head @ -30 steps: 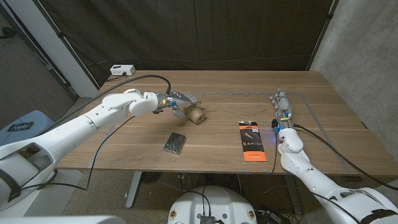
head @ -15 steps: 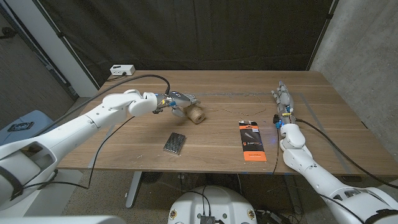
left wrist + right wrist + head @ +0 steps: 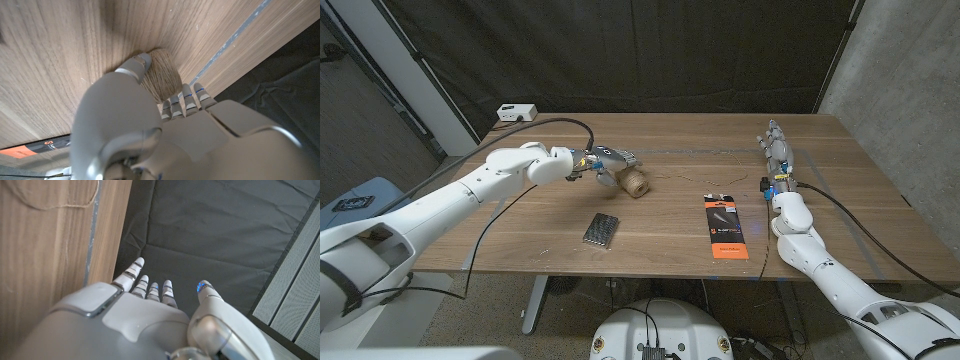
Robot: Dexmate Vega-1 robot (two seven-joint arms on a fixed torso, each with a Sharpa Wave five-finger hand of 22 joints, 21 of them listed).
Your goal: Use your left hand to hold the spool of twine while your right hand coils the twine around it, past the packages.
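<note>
My left hand is open at the small tan spool of twine on the wooden desk. My right hand stands empty, fingers apart. The thin loose twine looks light and limp; I would pinch its free end.

The left arm reaches in from seven o'clock in the head view, stretched toward the middle of the worktop. Its left hand is open at the spool, which lies at its four o'clock. In the left wrist view the thumb touches one side of the spool and the other fingers lie straight beside it.

The right arm comes in from five o'clock and runs toward twelve o'clock. Its right hand holds nothing, fingers straight and slightly apart, pointing to twelve o'clock toward the worktop's far edge.
</note>
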